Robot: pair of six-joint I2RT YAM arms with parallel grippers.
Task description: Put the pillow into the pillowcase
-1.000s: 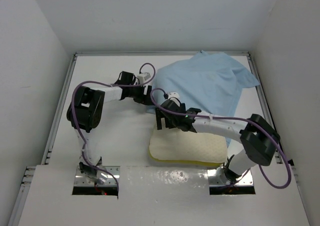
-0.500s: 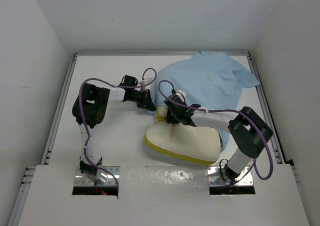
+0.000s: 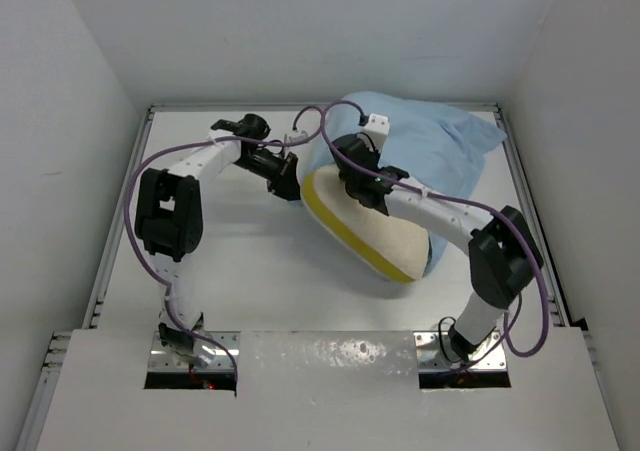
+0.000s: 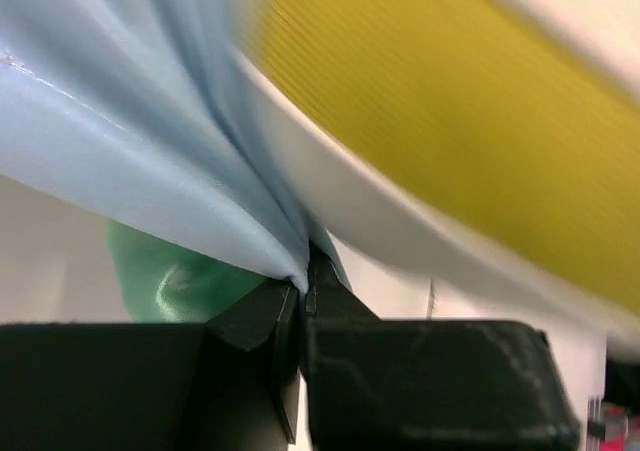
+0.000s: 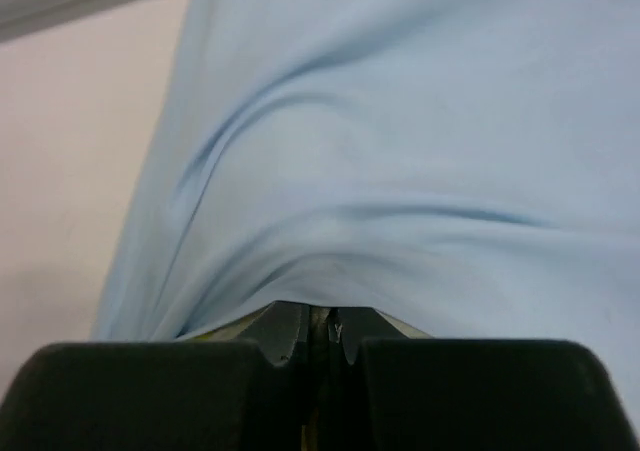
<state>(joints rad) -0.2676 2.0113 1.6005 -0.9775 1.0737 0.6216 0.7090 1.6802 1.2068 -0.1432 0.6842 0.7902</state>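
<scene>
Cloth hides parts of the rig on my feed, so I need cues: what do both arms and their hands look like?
The left arm and right arm match: white tubular links between bulky black joint housings, with a purple cable looping loosely alongside each. The left hand and right hand are matte black, each with two blocky, angular fingers.

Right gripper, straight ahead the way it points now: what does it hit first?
The thin light blue satin pillowcase: its cloth fills the view right past the right gripper, whose jaws are shut. What lies behind the cloth is hidden.
</scene>
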